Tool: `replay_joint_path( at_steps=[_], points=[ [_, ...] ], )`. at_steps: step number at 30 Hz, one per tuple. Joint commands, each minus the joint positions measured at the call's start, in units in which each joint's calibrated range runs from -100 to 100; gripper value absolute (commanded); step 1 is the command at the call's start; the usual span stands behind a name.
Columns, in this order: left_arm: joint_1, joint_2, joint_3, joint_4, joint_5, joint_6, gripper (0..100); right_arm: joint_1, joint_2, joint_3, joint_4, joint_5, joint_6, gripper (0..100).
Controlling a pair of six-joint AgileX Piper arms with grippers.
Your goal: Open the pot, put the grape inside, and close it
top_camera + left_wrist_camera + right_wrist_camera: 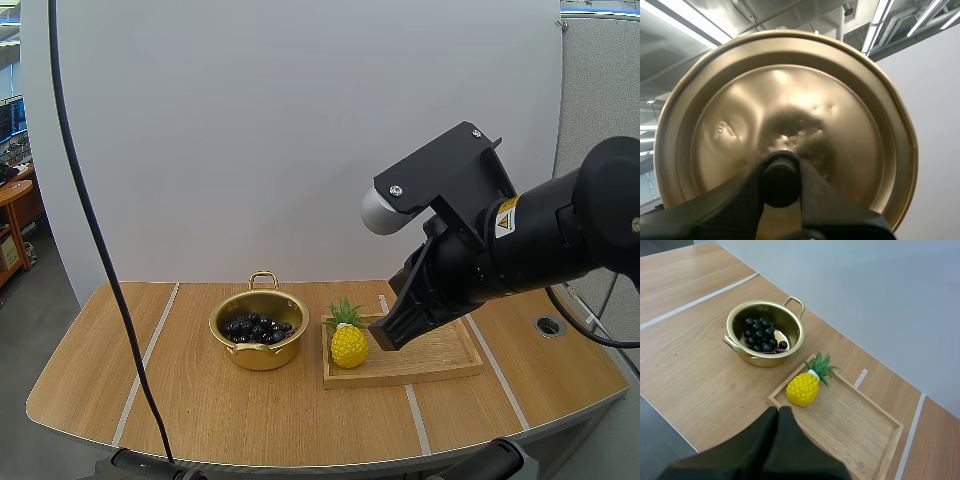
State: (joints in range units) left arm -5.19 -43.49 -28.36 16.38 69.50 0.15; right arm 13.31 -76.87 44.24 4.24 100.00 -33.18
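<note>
Pot [262, 356] stands open on the worktop [130, 380] in the high view, grapes [256, 327] already inside, left of the wooden tray [440, 365] with its toy pineapple [349, 346], over which my right tool [388, 336] hangs. From my left wrist, my left tool [781, 166] is clamped on the knob [781, 182] of the lid [790, 95], which I judge tipped up and clear of the worktop, so closing falls to this arm, carrying it down onto the pot. From my right wrist, my right tool is clenched on nothing, the pot ahead past the pineapple.

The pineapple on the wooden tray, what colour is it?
The pineapple is yellow with a green leafy crown, clearest in the right wrist view.
</note>
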Motion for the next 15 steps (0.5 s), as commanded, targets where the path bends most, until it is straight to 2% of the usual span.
replay_joint_path(
  at_steps=[1, 9, 15],
  points=[
    [-0.11, -0.4, -0.2, 0.4, -0.5, -0.4, 0, -0.3, -0.6, -0.2, -0.9, 0.0, 0.6, 0],
    [-0.11, -0.3, -0.2, 0.2, 21.4, -0.4, 0, -0.3, -0.6, -0.2, -0.9, 0.0, 0.7, 0],
    [-0.11, -0.2, -0.2, -1.0, 30.0, -0.4, 0, -0.3, -0.6, -0.2, -0.7, 0.0, 0.7, 0]
  ],
)
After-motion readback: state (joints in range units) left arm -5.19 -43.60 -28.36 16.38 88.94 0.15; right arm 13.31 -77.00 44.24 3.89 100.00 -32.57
